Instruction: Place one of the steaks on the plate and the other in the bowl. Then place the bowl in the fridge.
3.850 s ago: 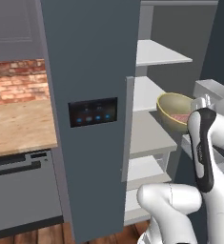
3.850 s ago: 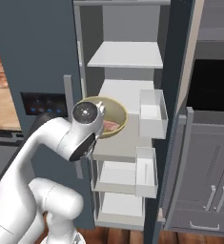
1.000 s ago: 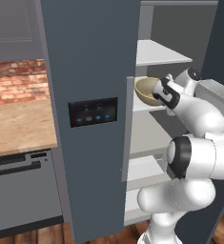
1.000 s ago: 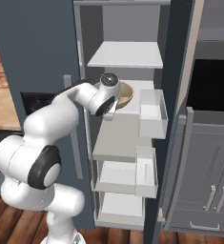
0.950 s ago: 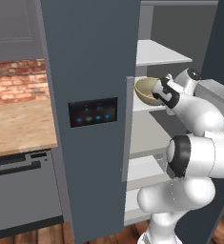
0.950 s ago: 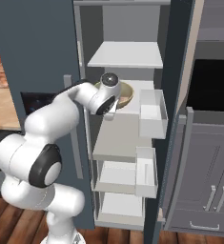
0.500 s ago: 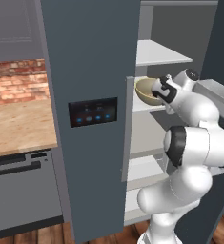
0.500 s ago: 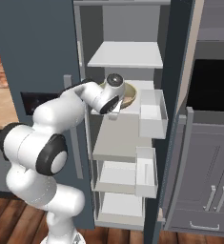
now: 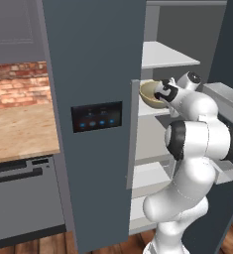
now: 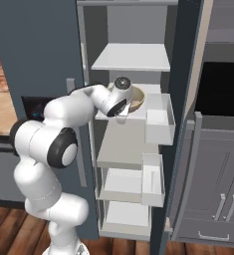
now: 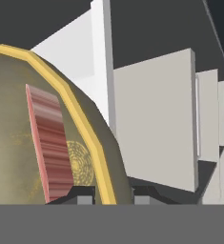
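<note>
brick wall point(image 9: 19, 84), wooden counter point(image 9: 19, 134), dishwasher point(image 9: 24, 198)

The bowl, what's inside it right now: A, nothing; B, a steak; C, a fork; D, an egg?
B: the hand view shows a pinkish-red streaked steak lying inside the olive-tan bowl, whose rim sits between the fingertips of the gripper.

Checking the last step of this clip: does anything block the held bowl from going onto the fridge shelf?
Nothing visible does. The fridge door stands open, the gripper holds the bowl by its rim at the middle shelf, and the shelf surface beyond looks bare.
</note>
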{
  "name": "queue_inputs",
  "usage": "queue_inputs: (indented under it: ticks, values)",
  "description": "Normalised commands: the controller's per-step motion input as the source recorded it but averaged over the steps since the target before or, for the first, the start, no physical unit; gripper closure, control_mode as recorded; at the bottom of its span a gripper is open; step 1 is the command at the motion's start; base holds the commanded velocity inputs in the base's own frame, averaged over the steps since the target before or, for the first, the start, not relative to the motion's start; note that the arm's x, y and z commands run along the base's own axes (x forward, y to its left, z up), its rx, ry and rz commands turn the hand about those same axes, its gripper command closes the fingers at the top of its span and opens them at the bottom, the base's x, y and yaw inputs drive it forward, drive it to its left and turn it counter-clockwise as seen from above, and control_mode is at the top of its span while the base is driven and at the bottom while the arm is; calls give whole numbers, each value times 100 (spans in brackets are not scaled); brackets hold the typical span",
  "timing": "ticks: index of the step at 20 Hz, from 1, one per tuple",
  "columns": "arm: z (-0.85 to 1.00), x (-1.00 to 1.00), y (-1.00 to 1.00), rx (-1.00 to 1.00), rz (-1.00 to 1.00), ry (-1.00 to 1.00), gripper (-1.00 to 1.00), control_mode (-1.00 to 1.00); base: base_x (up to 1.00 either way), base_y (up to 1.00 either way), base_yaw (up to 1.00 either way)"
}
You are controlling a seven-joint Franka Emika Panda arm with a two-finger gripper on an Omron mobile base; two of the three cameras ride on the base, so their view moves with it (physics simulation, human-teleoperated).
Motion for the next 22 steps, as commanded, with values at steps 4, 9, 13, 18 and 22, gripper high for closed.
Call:
queue_inputs:
  ticks: [4, 9, 13, 18, 22]
  values:
    - [-13, 28, -26, 0, 0, 0, 100, -100, 0, 0, 0]
    - [-12, 31, -21, 0, 0, 0, 100, -100, 0, 0, 0]
    - [-16, 52, 0, -2, 0, 5, 100, -100, 0, 0, 0]
    - [-19, 49, -2, -2, 0, 4, 100, -100, 0, 0, 0]
    - [-14, 34, -8, 0, 1, 0, 100, -100, 0, 0, 0]
